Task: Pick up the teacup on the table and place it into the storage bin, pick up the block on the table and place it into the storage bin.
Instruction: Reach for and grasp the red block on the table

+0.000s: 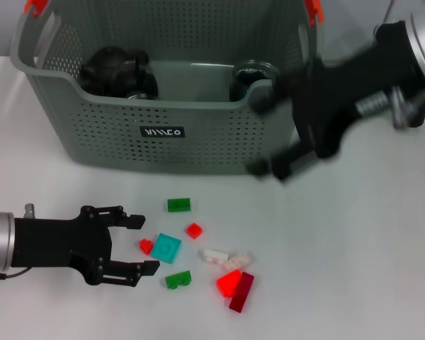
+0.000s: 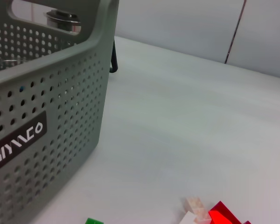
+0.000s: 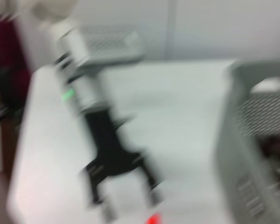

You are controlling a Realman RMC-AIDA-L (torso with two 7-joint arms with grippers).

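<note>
The storage bin (image 1: 170, 134) stands toward the far edge of the table (image 1: 354, 269), and a dark, metal-rimmed cup (image 1: 251, 78) that I take for the teacup sits inside it at the right, beside a black object (image 1: 117, 71) at the left. The blocks lie scattered on the table in front of the bin: two green, several red, a teal one (image 1: 166, 247), two pale ones.

The left gripper (image 1: 143, 244) sits low near the table's left front, fingers spread wide and empty, aimed at a small red block (image 1: 146, 246) with the teal block just beyond. The right gripper (image 1: 269, 134) hangs above the bin's right front corner, blurred by motion; its fingers look parted and hold nothing.

The risk now, as I judge it, is in the crowding. The red block lies touching or just beside the teal one, so closing fingers could catch both, or push the red one away. A grip on a corner could let it slip before it clears the bin's front wall
</note>
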